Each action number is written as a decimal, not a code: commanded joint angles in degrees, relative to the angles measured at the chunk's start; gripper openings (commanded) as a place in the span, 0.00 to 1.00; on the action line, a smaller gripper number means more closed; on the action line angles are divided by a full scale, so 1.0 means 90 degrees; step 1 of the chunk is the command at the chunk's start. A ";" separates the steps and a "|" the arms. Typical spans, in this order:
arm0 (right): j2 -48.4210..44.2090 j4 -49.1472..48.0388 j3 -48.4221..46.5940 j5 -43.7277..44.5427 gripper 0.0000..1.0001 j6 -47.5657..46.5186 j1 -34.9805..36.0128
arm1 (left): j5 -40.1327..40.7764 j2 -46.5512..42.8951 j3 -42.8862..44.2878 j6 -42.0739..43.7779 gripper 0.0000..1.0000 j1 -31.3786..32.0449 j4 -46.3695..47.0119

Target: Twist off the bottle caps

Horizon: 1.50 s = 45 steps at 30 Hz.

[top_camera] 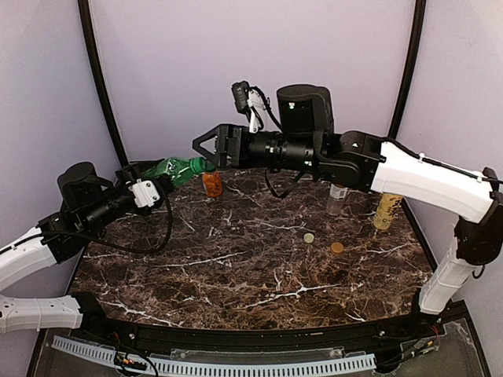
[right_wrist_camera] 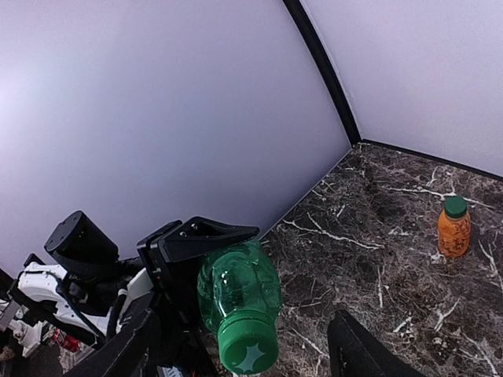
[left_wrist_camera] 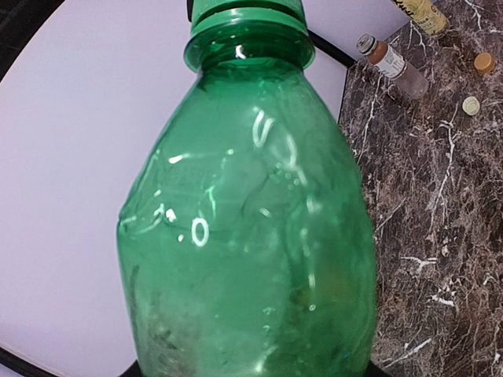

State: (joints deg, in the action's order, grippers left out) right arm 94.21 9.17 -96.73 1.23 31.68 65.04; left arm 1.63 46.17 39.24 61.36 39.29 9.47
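Observation:
My left gripper (top_camera: 163, 177) is shut on the all-green bottle (top_camera: 179, 168) and holds it in the air, tilted, with its green cap (top_camera: 208, 165) pointing right. The bottle fills the left wrist view (left_wrist_camera: 244, 220). My right gripper (top_camera: 201, 149) is open, its fingers near the cap (right_wrist_camera: 248, 345) without touching it. The short orange bottle (top_camera: 212, 184) stands on the table behind, with a green cap on it (right_wrist_camera: 454, 228). The clear bottle with a brown label (top_camera: 338, 196) and the pale yellow bottle (top_camera: 387, 210) stand at the right.
A pale loose cap (top_camera: 309, 237) and an orange loose cap (top_camera: 336, 247) lie on the dark marble table (top_camera: 236, 283), right of centre. Purple walls close in the back and sides.

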 commanded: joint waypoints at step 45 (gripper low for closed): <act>-0.0027 0.1745 0.0052 -0.2036 0.00 -0.7531 0.1507 | -0.4425 0.0002 0.1258 -0.1074 0.02 0.0029 -0.4855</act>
State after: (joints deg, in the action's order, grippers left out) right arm 94.87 24.71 -96.71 -9.30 -16.84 73.25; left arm -25.28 44.80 48.82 51.22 38.70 -25.87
